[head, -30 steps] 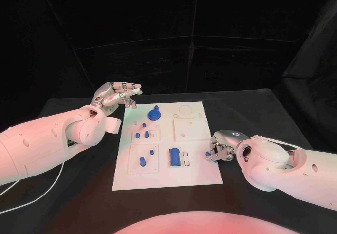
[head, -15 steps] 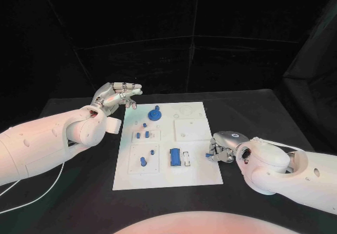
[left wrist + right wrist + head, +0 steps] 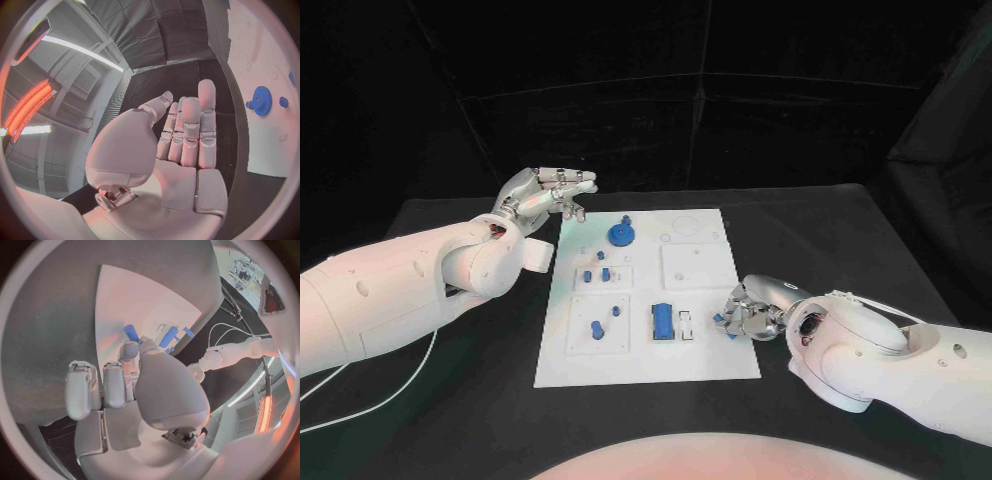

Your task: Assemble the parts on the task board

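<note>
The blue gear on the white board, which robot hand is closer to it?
Left. The left hand hovers just off the board's far left corner beside the blue gear; the right hand is at the board's near right edge.

Both arms are clad in smooth, glossy white shells, bulbous at the joints, with small round holes dotting the surface. A thin white cable trails beside the left arm. The left hand (image 3: pixel 542 193) and right hand (image 3: pixel 753 309) are silver and white, their fingers built of short segmented links; a rounded silvery casing covers the back of each.
</note>
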`<state>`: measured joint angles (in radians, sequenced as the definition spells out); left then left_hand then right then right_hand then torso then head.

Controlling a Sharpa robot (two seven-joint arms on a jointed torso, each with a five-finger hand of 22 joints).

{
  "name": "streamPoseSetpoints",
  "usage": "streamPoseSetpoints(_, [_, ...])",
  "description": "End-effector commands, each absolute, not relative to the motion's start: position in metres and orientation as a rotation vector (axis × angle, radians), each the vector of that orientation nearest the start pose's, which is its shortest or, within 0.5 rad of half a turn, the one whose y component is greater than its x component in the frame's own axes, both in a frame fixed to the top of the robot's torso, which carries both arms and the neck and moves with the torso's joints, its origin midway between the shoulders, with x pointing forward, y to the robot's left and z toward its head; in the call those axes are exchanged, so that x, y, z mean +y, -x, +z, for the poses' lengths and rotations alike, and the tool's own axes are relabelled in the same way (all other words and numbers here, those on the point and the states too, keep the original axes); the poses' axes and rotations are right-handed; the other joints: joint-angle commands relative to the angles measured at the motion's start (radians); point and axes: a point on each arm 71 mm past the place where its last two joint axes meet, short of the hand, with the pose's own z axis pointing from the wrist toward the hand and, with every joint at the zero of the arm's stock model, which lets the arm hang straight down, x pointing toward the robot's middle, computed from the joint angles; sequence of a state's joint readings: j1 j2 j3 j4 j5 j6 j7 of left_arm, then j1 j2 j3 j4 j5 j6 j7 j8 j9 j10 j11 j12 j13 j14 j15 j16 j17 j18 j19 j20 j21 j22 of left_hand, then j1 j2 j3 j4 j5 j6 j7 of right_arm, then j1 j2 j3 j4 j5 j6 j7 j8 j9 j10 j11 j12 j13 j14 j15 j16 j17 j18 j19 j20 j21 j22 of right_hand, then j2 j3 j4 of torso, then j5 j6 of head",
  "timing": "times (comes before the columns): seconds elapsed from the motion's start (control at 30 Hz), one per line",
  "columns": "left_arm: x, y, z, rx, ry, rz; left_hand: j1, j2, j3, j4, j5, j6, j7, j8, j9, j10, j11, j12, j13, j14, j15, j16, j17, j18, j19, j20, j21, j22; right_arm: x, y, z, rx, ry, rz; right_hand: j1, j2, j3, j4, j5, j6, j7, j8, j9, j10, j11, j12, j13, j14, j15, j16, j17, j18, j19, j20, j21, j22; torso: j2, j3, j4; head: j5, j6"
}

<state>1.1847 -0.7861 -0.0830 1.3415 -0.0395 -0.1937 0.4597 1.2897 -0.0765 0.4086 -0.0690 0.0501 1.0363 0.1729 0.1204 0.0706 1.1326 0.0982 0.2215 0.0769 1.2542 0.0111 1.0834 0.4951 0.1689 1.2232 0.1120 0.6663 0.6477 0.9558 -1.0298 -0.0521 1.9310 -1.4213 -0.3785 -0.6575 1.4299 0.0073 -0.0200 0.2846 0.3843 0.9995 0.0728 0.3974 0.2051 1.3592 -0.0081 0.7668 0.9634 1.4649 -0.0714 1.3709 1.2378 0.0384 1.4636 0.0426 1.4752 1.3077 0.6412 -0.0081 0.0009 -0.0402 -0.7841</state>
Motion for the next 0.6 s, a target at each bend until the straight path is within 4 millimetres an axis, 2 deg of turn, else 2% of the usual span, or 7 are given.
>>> streamPoseSetpoints(0.03, [0.229,-0.511,-0.206,1.421,1.05,-1.553,0.0,0.011,-0.008,0.0,0.0,-0.003,0.0,0.005,0.001,-0.004,-0.001,0.003,0.001,-0.006,0.001,-0.003,-0.001,0.014,-0.001,0.0,-0.006,-0.001,-0.2,-0.357,-0.261,2.05,-0.39,0.483,-0.041,-0.019,-0.012,0.003,0.052,0.006,0.003,-0.006,-0.004,0.005,0.003,0.007,0.005,0.049,0.001,0.008,0.003,-0.003,0.012,0.001,0.005,0.137,0.001,0.0003,-0.001,0.002,0.0])
streamPoseSetpoints(0.17, [0.229,-0.511,-0.206,1.421,1.05,-1.554,0.0,0.011,-0.008,0.0,0.0,-0.003,0.0,0.005,0.001,-0.004,-0.001,0.003,0.001,-0.006,0.001,-0.003,-0.001,0.014,-0.001,0.0,-0.006,-0.001,-0.194,-0.358,-0.263,2.068,-0.397,0.5,-0.059,-0.025,-0.018,0.002,0.076,0.012,0.002,-0.007,-0.003,0.008,0.002,0.013,0.011,0.05,0.001,0.01,0.006,-0.003,0.014,0.0,0.007,0.139,0.001,0.0007,-0.0003,0.003,-0.003])
streamPoseSetpoints(0.43, [0.229,-0.511,-0.206,1.422,1.05,-1.554,0.0,0.011,-0.008,0.0,0.0,-0.003,0.0,0.005,0.001,-0.004,-0.001,0.003,0.001,-0.006,0.001,-0.003,-0.001,0.014,-0.001,0.0,-0.006,-0.001,-0.185,-0.362,-0.265,2.056,-0.42,0.517,-0.07,-0.027,-0.023,0.003,0.082,0.02,-0.001,-0.006,-0.001,0.011,0.0,0.021,0.017,0.051,-0.001,0.013,0.012,-0.004,0.017,0.0,0.009,0.143,0.001,0.0007,0.0006,0.006,-0.002])
streamPoseSetpoints(0.6, [0.228,-0.511,-0.206,1.423,1.05,-1.556,0.0,0.011,-0.008,0.0,0.0,-0.003,0.0,0.005,0.001,-0.004,-0.001,0.003,0.001,-0.006,0.001,-0.003,-0.001,0.014,-0.001,0.0,-0.006,-0.001,-0.18,-0.365,-0.265,2.022,-0.43,0.523,-0.074,-0.028,-0.025,0.002,0.084,0.024,-0.002,-0.005,0.0,0.013,-0.001,0.023,0.02,0.051,-0.001,0.015,0.015,-0.005,0.018,-0.001,0.011,0.145,0.001,0.0008,-0.0012,0.008,-0.001])
